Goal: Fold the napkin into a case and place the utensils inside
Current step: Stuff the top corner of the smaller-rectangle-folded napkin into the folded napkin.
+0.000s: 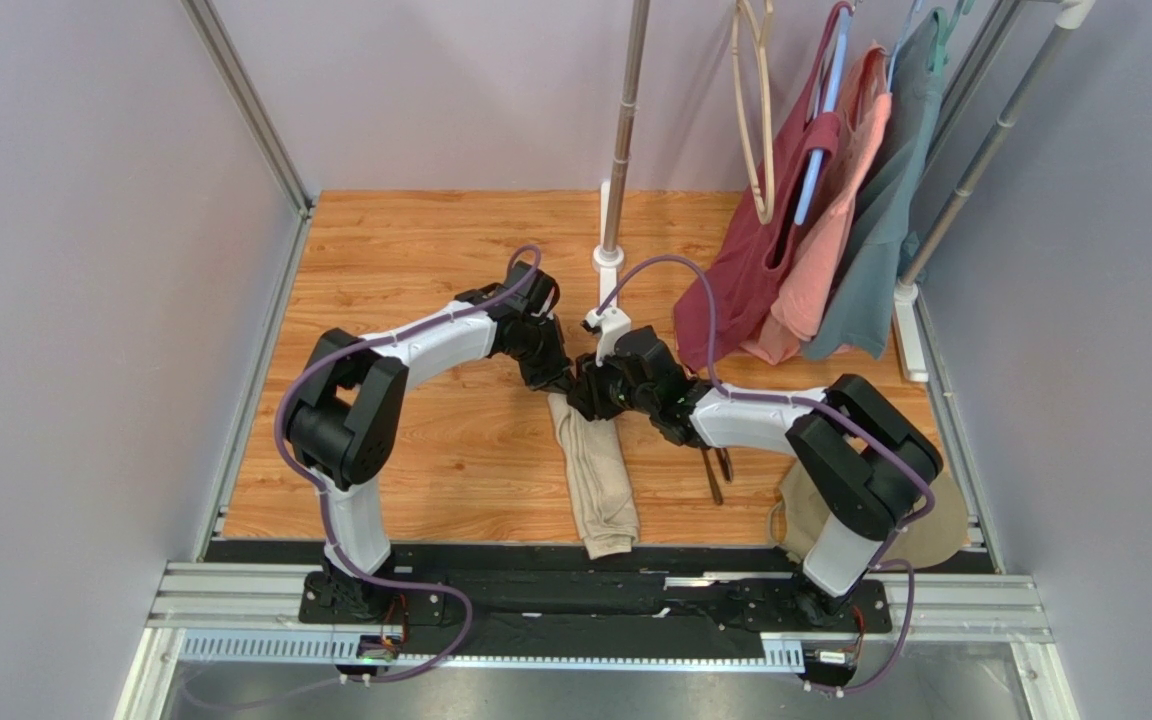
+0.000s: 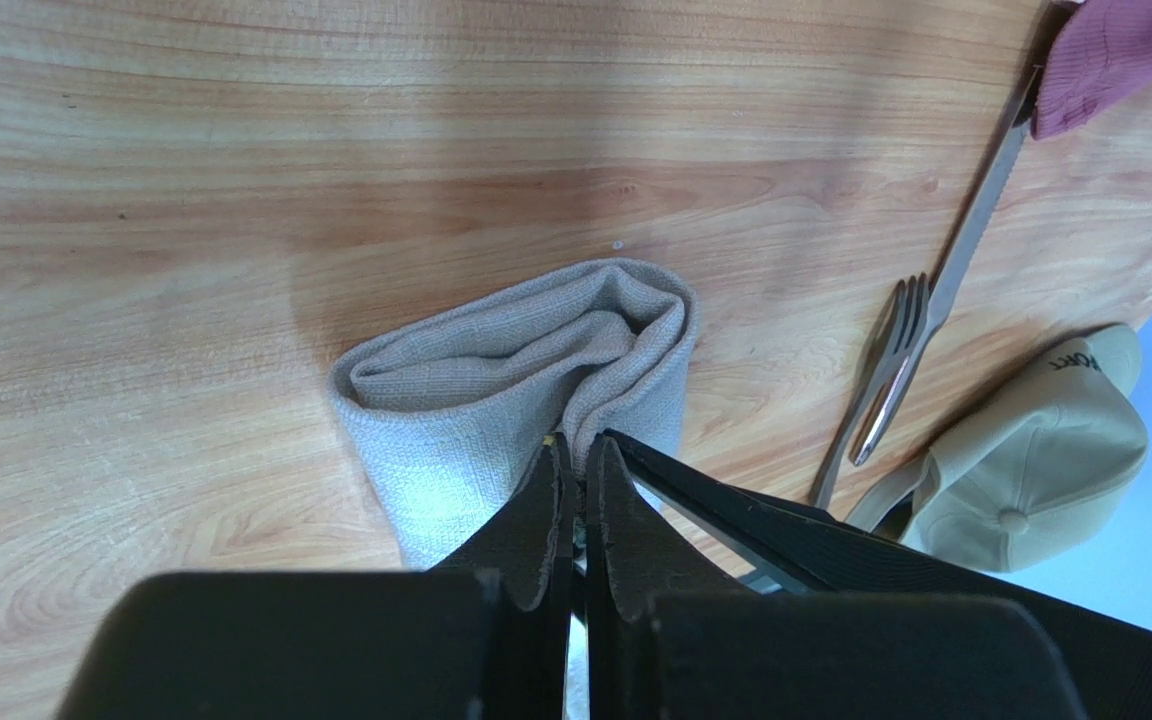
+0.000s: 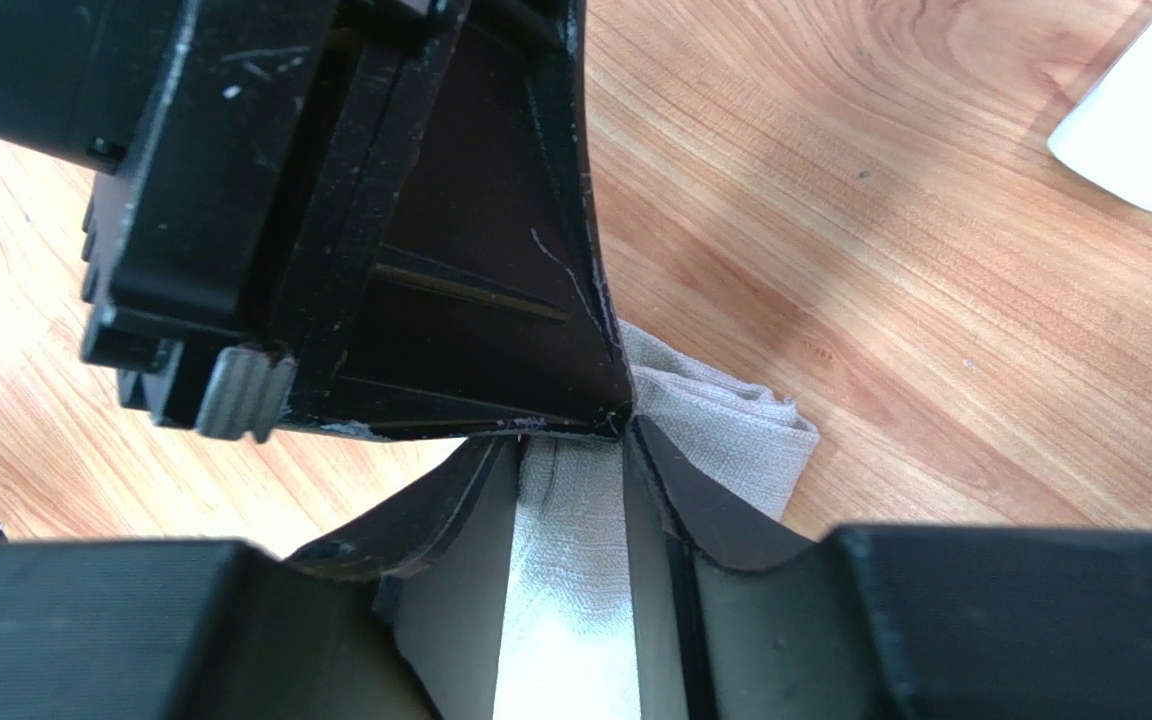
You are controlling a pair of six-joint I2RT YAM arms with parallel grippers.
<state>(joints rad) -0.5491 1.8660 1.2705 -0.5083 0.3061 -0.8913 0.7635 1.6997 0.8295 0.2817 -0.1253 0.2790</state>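
Observation:
The napkin [image 1: 600, 488] lies folded into a narrow beige-tan oblong case on the wooden table [image 1: 432, 270], running from the middle toward the near edge. Both grippers meet at its far end. My left gripper [image 1: 573, 386] is shut, pinching a layer at the napkin's looped end [image 2: 492, 390]; its tips show in the left wrist view [image 2: 582, 447]. My right gripper [image 1: 593, 395] is part open around a band of the same cloth [image 3: 732, 428], which fills the gap at its tips [image 3: 573, 446]. The utensils [image 1: 717, 468], a fork [image 2: 890, 353] and another slim piece [image 2: 980, 195], lie just right of the napkin.
A tan cap [image 1: 946, 525] lies at the near right under the right arm; it also shows in the left wrist view [image 2: 1033, 450]. Maroon, salmon and grey-teal garments [image 1: 808, 225] hang at the back right. A metal pole [image 1: 624, 135] stands on a white base behind the grippers.

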